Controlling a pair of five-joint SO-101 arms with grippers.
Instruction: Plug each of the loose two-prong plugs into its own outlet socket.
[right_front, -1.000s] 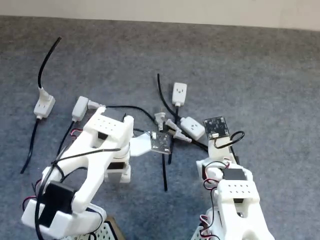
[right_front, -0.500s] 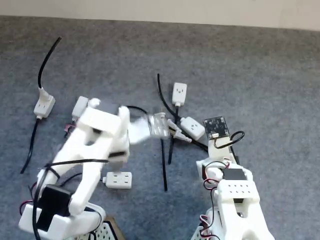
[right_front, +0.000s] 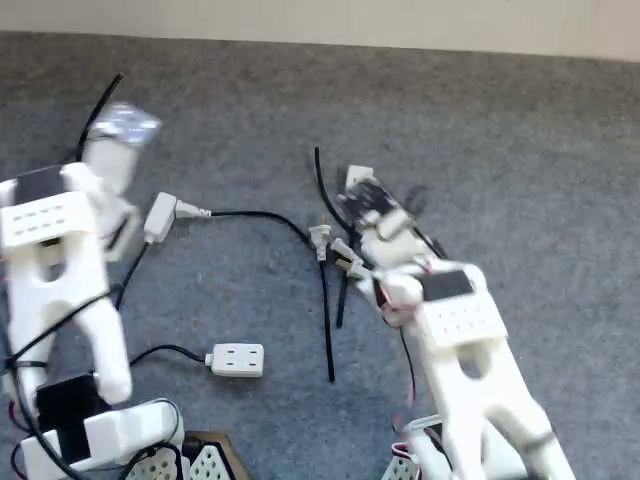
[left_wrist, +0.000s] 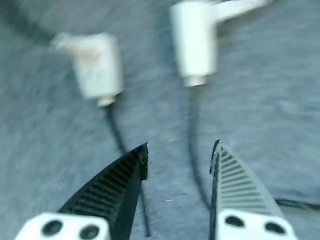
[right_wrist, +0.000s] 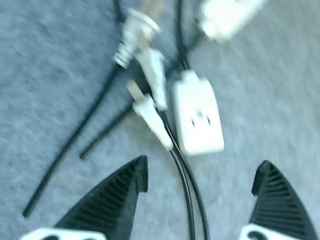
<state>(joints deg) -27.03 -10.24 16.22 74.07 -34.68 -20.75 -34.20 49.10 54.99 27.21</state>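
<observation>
you're on the approach step, with nothing picked up yet. your right tool (right_wrist: 202, 167) is released, jaws spread wide. a white outlet socket (right_wrist: 197, 117) lies just ahead between them, and the nearest loose plug (right_wrist: 150, 117) is touching its side. your left tool (left_wrist: 180, 150) is released too, with two more sockets ahead of its tips, one (left_wrist: 95, 65) beside the other (left_wrist: 195, 40), on the grey surface (left_wrist: 280, 100). next, you'll likely need to grip the plug by its body, leave the prongs free and square them to the slots.
</observation>
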